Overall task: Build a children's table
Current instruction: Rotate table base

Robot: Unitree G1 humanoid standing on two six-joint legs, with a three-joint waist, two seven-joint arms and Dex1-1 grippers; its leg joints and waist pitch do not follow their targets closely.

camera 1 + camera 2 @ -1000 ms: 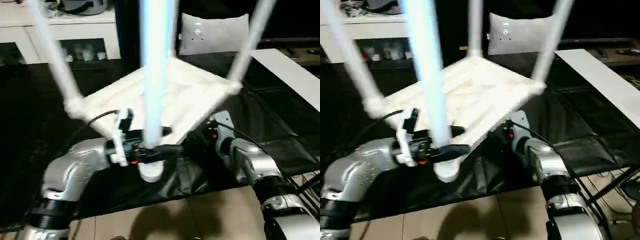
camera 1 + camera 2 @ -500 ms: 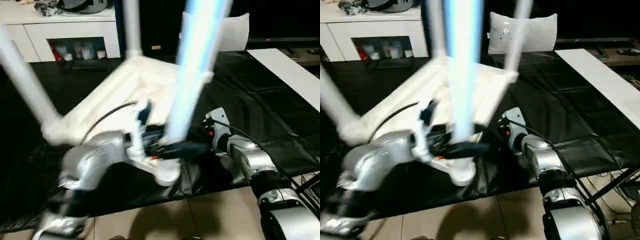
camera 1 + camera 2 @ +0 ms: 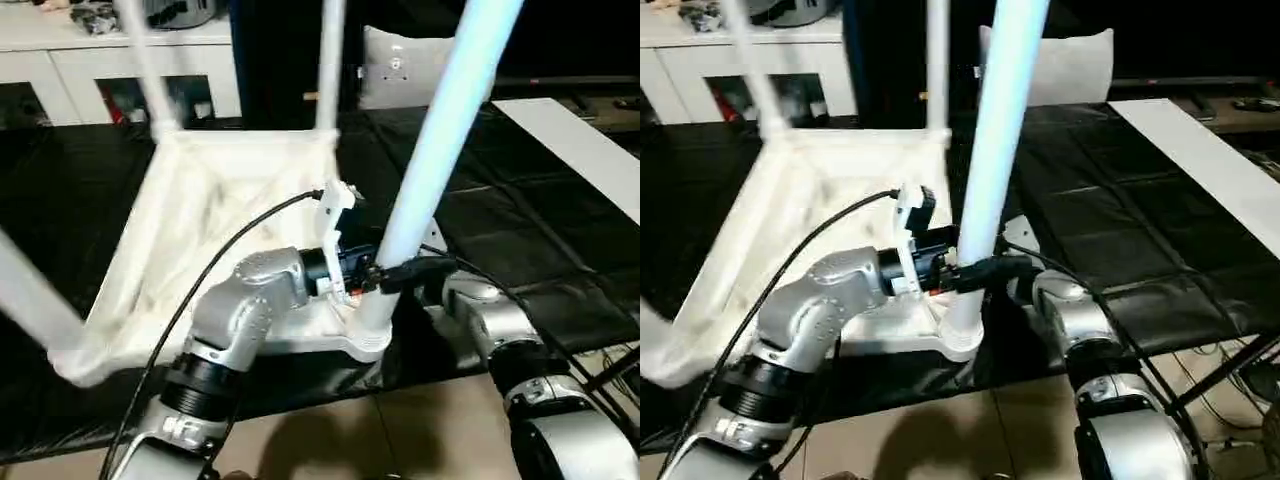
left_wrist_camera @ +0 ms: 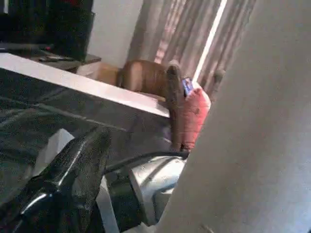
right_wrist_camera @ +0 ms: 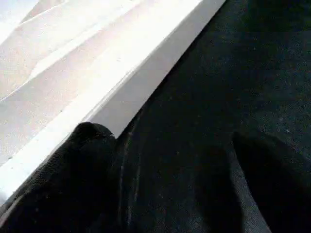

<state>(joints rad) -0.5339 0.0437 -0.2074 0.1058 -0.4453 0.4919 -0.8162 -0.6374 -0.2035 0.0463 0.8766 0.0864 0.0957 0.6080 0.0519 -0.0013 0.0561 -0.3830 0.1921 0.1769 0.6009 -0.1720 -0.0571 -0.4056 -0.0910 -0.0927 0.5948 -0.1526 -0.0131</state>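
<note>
Silver jointed forearms (image 3: 240, 310) with black cuffs (a black cable (image 3: 215, 270) loops above) and black fingers

Black sheeting (image 3: 520, 230) covers the work surface, and a long white board (image 3: 580, 140) lies along its right side. A grey cushion (image 3: 400, 65) stands upright at the far edge, with a white cabinet (image 3: 70, 60) to its left whose open shelf holds small red and pale items too blurred to identify. In the left wrist view, a red cushion (image 4: 194, 114) leans on a brown seat (image 4: 141, 77) before pale curtains (image 4: 194, 34); tan floor tiles (image 3: 400, 430) show at the bottom of the eye views.
</note>
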